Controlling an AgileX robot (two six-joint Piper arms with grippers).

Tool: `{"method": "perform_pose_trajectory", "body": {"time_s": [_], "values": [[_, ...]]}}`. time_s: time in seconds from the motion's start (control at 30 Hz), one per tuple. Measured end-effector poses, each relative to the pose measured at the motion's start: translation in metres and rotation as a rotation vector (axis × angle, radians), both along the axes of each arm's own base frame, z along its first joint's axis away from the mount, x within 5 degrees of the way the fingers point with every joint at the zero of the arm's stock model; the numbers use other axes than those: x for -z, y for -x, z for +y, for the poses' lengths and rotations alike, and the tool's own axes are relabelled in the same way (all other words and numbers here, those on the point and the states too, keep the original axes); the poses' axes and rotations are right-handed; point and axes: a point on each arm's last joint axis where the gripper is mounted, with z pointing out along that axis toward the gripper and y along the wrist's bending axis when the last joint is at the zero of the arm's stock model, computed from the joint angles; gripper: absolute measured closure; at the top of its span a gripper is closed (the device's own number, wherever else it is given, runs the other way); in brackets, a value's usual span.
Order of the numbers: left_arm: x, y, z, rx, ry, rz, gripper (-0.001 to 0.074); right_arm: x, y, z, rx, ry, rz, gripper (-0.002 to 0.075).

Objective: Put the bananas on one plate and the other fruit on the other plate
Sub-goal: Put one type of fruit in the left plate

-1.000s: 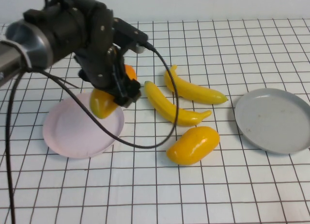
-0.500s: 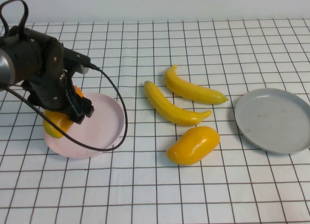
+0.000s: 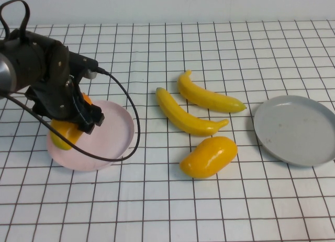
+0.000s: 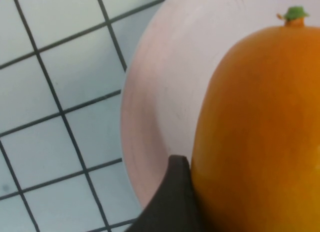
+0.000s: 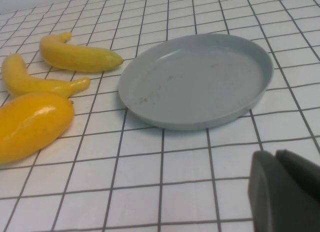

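Observation:
My left gripper (image 3: 72, 123) is shut on one orange-yellow mango (image 3: 63, 135) and holds it low over the left part of the pale pink plate (image 3: 110, 135). In the left wrist view the mango (image 4: 260, 122) fills the space beside one dark finger (image 4: 172, 202), with the pink plate (image 4: 160, 91) under it. The second mango (image 3: 208, 157) lies on the table at centre. Two bananas (image 3: 208, 99) (image 3: 186, 115) lie behind it. The grey plate (image 3: 296, 129) is empty at the right. My right gripper (image 5: 275, 157) is shut and empty, near the grey plate (image 5: 200, 81).
The left arm's black cable (image 3: 133, 132) loops over the pink plate's right rim. The right wrist view also shows the bananas (image 5: 75, 54) and the second mango (image 5: 30, 124) to one side of the grey plate. White gridded tabletop all around.
My left gripper carried the mango from the pink plate's right side to its left side and lower. In the last half second it only shifted slightly right.

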Motion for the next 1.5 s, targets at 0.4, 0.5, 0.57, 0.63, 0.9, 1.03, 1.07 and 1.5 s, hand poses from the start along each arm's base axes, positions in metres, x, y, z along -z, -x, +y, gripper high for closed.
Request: {"method": "perform_pose_trajectory", "body": {"time_s": [0.4,0.5,0.57,0.63,0.9,1.03,1.07,1.5], "values": [[0.0,0.001,0.001,-0.004,-0.006,0.01,0.0155,0.0,0.0,0.0,0.0,0.0,0.0,0.0744],[0.0,0.0,0.002,-0.004,-0.003,0.005,0.0155,0.0,0.0,0.0,0.0,0.0,0.0,0.0744],[0.0,-0.001,0.001,-0.002,0.0,-0.005,0.0155,0.0,0.0,0.0,0.0,0.0,0.0,0.0744],[0.0,-0.001,0.001,-0.002,0.002,-0.009,0.0155,0.0,0.0,0.0,0.0,0.0,0.0,0.0744],[0.003,0.0,-0.002,0.012,0.036,0.021,0.0098,0.0,0.0,0.0,0.0,0.0,0.0,0.0744],[0.015,-0.001,-0.003,0.035,0.023,0.071,0.0068,0.0,0.0,0.0,0.0,0.0,0.0,0.0744],[0.017,-0.001,-0.003,0.039,0.021,0.078,0.0067,0.0,0.0,0.0,0.0,0.0,0.0,0.0744],[-0.048,0.02,-0.081,0.289,0.036,0.014,0.0066,0.0,0.0,0.0,0.0,0.0,0.0,0.0744]]}}
